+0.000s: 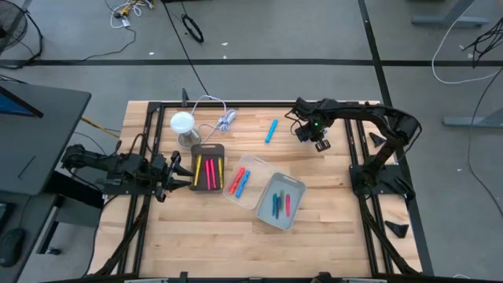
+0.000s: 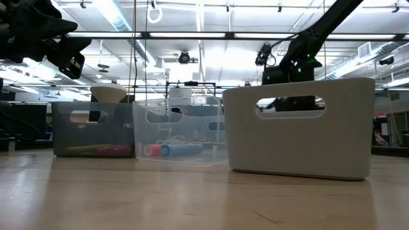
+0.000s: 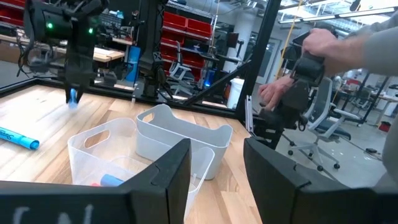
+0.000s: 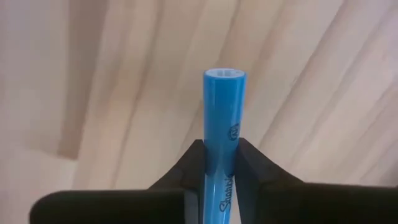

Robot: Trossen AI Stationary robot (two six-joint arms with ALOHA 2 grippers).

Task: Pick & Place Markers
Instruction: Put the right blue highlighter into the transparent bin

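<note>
From above, the right gripper (image 1: 321,145) hangs over the far side of the table (image 1: 330,236), past the three bins, and one blue marker (image 1: 271,130) lies loose on the wood. From table height, the white bin (image 2: 300,128) stands nearest. The left gripper (image 3: 214,168) waits by the dark bin with its fingers apart. The right wrist view shows the fingers pinched on a blue pen (image 4: 222,130). I think the next job is to carry it over a bin and let go.
</note>
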